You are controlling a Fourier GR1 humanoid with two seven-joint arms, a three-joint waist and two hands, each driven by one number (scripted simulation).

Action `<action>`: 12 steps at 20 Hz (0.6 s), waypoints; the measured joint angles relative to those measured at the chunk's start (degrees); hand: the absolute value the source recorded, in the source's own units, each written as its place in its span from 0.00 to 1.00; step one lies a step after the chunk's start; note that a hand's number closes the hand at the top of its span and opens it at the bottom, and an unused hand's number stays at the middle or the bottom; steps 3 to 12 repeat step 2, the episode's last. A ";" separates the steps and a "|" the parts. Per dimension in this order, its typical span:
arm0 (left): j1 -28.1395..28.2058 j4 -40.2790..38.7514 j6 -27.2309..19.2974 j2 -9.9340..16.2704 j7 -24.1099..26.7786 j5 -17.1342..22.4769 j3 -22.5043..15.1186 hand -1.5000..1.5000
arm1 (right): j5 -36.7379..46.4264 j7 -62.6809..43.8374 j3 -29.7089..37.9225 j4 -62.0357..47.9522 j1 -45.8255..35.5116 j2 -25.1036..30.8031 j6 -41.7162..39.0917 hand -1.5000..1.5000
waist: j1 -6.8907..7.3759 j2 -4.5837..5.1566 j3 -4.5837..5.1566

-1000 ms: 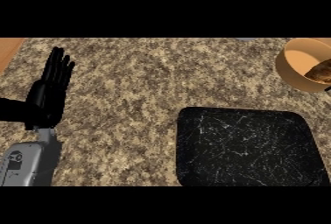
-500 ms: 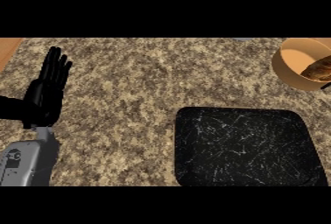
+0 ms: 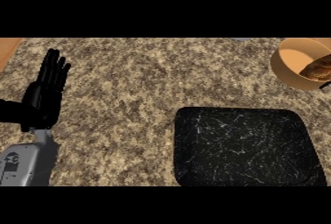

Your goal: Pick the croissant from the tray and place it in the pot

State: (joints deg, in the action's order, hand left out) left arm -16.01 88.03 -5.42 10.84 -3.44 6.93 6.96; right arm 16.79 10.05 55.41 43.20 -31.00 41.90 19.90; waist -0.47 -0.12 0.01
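A tan pot (image 3: 285, 65) stands at the counter's far right, cut off by the view's edge. The brown croissant (image 3: 318, 70) lies inside it, partly out of view. The black tray (image 3: 245, 148) sits at the lower right with nothing on it. My left hand (image 3: 44, 96) rests at the left edge, open, fingers straight and pointing up, far from both tray and pot. My right hand does not show.
The speckled granite counter (image 3: 142, 87) spans the view. A strip of wood (image 3: 8, 48) shows at the top left corner. A small dark piece (image 3: 324, 86) sticks out below the pot.
Everything in the view has slid slightly to the left together. The left hand, the tray and the pot with the croissant keep their places relative to each other.
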 measured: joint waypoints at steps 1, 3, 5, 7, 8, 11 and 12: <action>0.02 0.26 0.00 0.16 -0.25 -0.09 0.05 0.50 | -1.28 0.37 0.40 1.48 1.77 -0.76 -0.74 0.00 | -0.04 -0.02 0.01; 0.79 1.07 -0.13 -0.08 -0.55 -0.24 -0.20 0.50 | -2.40 0.31 0.78 2.00 3.00 -0.24 -1.64 0.00 | 0.04 -0.01 -0.02; 0.79 1.07 -0.13 -0.08 -0.55 -0.24 -0.20 0.50 | -2.40 0.31 0.78 2.00 3.00 -0.24 -1.64 0.00 | 0.04 -0.01 -0.02; 0.79 1.07 -0.13 -0.08 -0.55 -0.24 -0.20 0.50 | -2.40 0.31 0.78 2.00 3.00 -0.24 -1.64 0.00 | 0.04 -0.01 -0.02; 0.79 1.07 -0.13 -0.08 -0.55 -0.24 -0.20 0.50 | -2.40 0.31 0.78 2.00 3.00 -0.24 -1.64 0.00 | 0.04 -0.01 -0.02; 0.79 1.07 -0.13 -0.08 -0.55 -0.24 -0.20 0.50 | -2.40 0.31 0.78 2.00 3.00 -0.24 -1.64 0.00 | 0.04 -0.01 -0.02; 0.79 1.07 -0.13 -0.08 -0.55 -0.24 -0.20 0.50 | -2.40 0.31 0.78 2.00 3.00 -0.24 -1.64 0.00 | 0.04 -0.01 -0.02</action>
